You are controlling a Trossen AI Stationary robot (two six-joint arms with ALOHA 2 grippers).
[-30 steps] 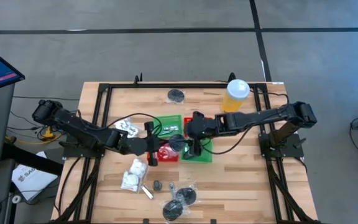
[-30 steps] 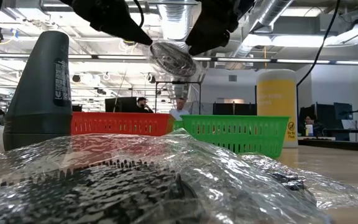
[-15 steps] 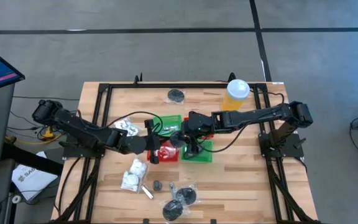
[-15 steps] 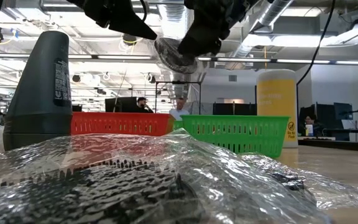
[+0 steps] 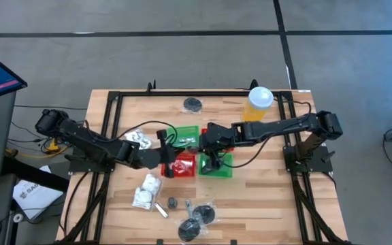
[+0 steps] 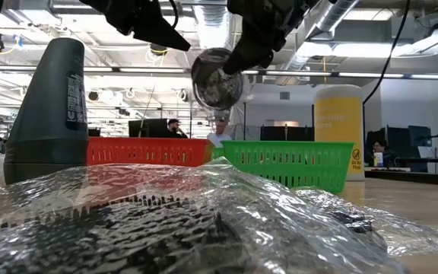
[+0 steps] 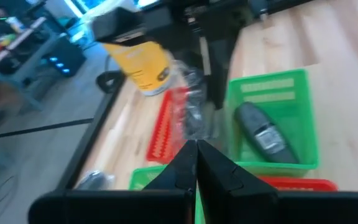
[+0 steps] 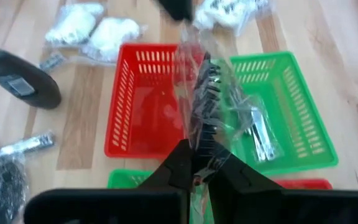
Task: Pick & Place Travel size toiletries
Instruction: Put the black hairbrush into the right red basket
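A dark grey round disc in clear plastic wrap [image 6: 217, 82] hangs in the air above the baskets, with my right gripper [image 6: 235, 63] shut on its wrap. My left gripper [image 6: 182, 45] is shut, its tip close beside the wrap's upper edge. From above, both grippers meet over the middle of the basket block, the left [image 5: 177, 158] and the right [image 5: 205, 153]. White puffy packets [image 5: 146, 191] lie on the table near the left. More wrapped discs [image 5: 198, 219] lie by the near edge. A thin silvery tube [image 8: 25, 144] lies on the wood. My right gripper pinches the clear wrap at its edge [image 8: 196, 144] between its two fingers, coming slanting down from the table's right. The disc [image 8: 206, 93] hangs below the fingers, lifted clear of the baskets. Whether my left gripper touches the wrap, I cannot tell.
Red [image 5: 184, 167] and green [image 5: 218, 167] mesh baskets stand together mid-table; one green basket [image 8: 289, 118] holds wrapped items. A tall yellow cup [image 5: 258, 104] stands at the far right and another disc [image 5: 193, 104] near the far edge. A dark grey bottle [image 6: 48, 106] stands close to the low camera.
My right gripper has shut on the disc's wrap. The disc, earlier tilted at the left gripper's tip, has swung down and now hangs face-on below the right gripper. My left gripper has hardly moved.
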